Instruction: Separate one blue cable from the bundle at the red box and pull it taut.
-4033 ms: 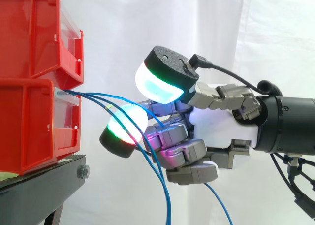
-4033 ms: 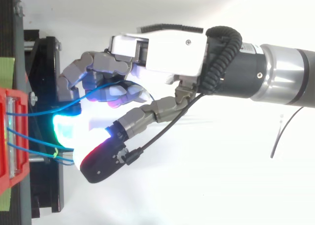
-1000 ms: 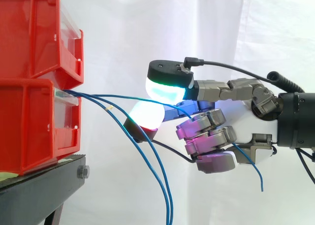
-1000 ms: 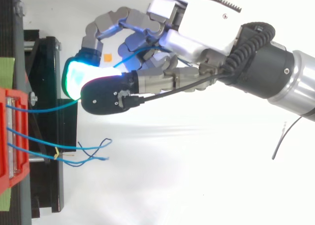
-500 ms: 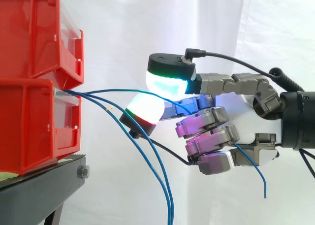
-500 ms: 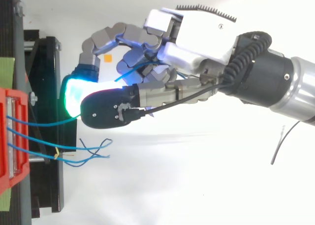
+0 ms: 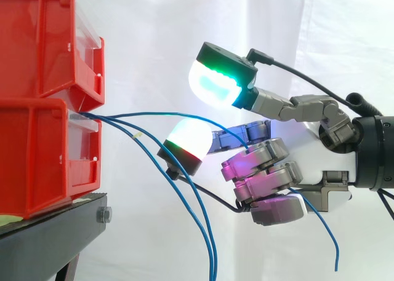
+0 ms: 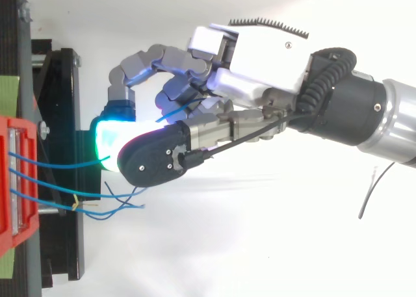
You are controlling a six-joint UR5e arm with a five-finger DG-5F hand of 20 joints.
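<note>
Several thin blue cables leave the front of the lower red bin [image 7: 37, 158]. One blue cable [image 7: 166, 114] arcs rightward, a little slack, into my hand [image 7: 305, 142]. The hand's lower fingers [image 7: 261, 170] are curled round it, and its loose end [image 7: 329, 238] hangs behind them. The thumb pad [image 7: 218, 78] is lifted well above a finger pad [image 7: 188, 142], leaving a gap. From above, the held cable [image 8: 58, 162] runs from the bin [image 8: 10, 180] under the hand [image 8: 260, 56]. The other cables [image 7: 184, 207] droop toward the floor.
A second red bin [image 7: 43, 41] sits on top of the lower one, both on a black stand [image 7: 49, 232]. The free cables' ends [image 8: 120, 203] hang well below the hand. A yellow tag [image 7: 136, 134] marks one cable. White curtain behind.
The thumb pad has lifted up and away from the finger pad, opening a gap. The curled fingers still hold the blue cable, and its loose end hangs slightly lower.
</note>
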